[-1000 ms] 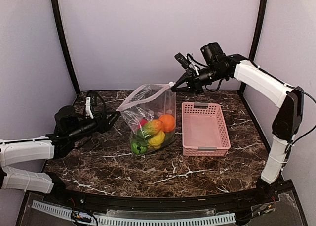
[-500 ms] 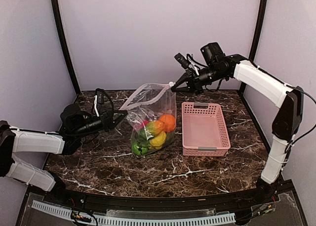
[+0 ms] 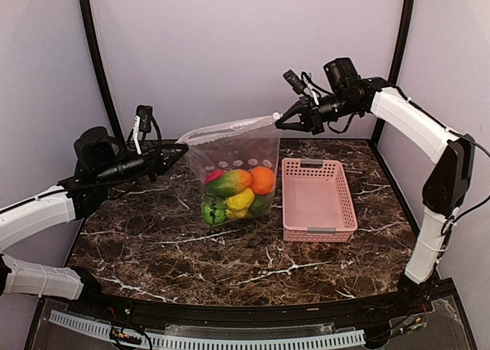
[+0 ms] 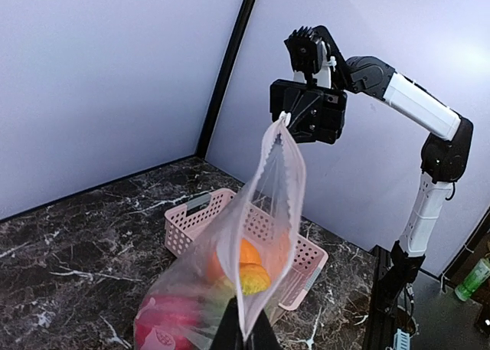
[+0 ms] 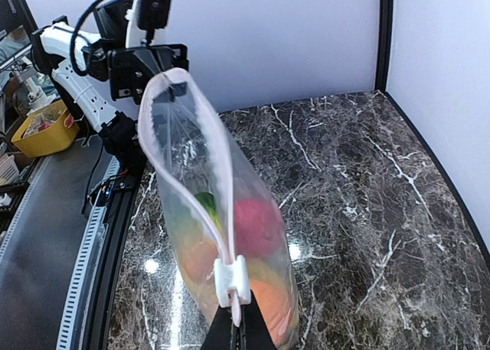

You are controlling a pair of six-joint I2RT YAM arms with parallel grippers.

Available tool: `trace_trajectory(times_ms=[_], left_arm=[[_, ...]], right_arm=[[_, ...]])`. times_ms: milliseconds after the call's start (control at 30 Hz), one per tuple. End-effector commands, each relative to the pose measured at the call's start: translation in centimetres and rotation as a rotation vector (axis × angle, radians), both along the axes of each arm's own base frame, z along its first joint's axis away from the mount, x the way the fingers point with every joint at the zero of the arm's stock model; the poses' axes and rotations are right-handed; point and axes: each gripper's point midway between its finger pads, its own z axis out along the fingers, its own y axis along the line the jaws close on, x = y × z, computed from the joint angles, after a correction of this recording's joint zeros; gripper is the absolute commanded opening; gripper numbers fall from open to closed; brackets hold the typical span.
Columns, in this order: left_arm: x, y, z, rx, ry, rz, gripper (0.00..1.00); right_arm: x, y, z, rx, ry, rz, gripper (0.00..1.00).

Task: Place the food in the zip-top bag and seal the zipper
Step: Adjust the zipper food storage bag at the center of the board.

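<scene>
The clear dotted zip-top bag (image 3: 233,155) hangs stretched between my two grippers, its bottom at or just above the table. Inside lie the food: orange (image 3: 262,180), mango (image 3: 228,184), lemon (image 3: 240,200), green pepper (image 3: 213,210) and red-pink fruit (image 3: 215,175). My left gripper (image 3: 181,145) is shut on the bag's left top corner (image 4: 246,319). My right gripper (image 3: 277,120) is shut on the right top corner, right behind the white slider (image 5: 232,279). The zipper (image 3: 230,127) runs taut between them; its two lips (image 5: 187,135) stand apart, so the mouth is open.
The pink lattice basket (image 3: 318,199) stands right of the bag with nothing in it; it also shows in the left wrist view (image 4: 180,231). The booth's walls close in at the back and sides.
Both grippers rose and moved apart, the left up and left, the right up and right. The bag went from slack and slumped to stretched, with its top edge pulled straight.
</scene>
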Motion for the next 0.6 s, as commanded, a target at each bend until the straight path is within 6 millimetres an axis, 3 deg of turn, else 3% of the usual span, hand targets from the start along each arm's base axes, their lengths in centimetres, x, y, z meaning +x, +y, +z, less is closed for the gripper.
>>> trace_trajectory(times_ms=[0, 167, 333, 467, 567], left_arm=[[-0.2, 1.2, -0.3, 0.166, -0.017, 0.04, 0.01], [0.1, 0.4, -0.8, 0.199, 0.028, -0.005, 0.01], [-0.1, 0.9, -1.9, 0.254, 0.036, 0.01, 0.03], [0.3, 2.1, -1.2, 0.313, 0.003, 0.079, 0.29], [0.6, 2.4, 1.9, 0.312, -0.028, 0.12, 0.46]], right_arm=[[-0.6, -0.7, 2.3, 0.037, -0.007, 0.003, 0.0], [-2.1, -0.4, 2.5, 0.054, 0.002, 0.04, 0.0], [-3.3, 0.0, 2.4, 0.06, 0.009, 0.066, 0.0], [-4.2, 0.8, 2.3, 0.047, 0.008, 0.09, 0.0], [-4.8, 1.4, 2.4, 0.031, 0.006, 0.1, 0.0]])
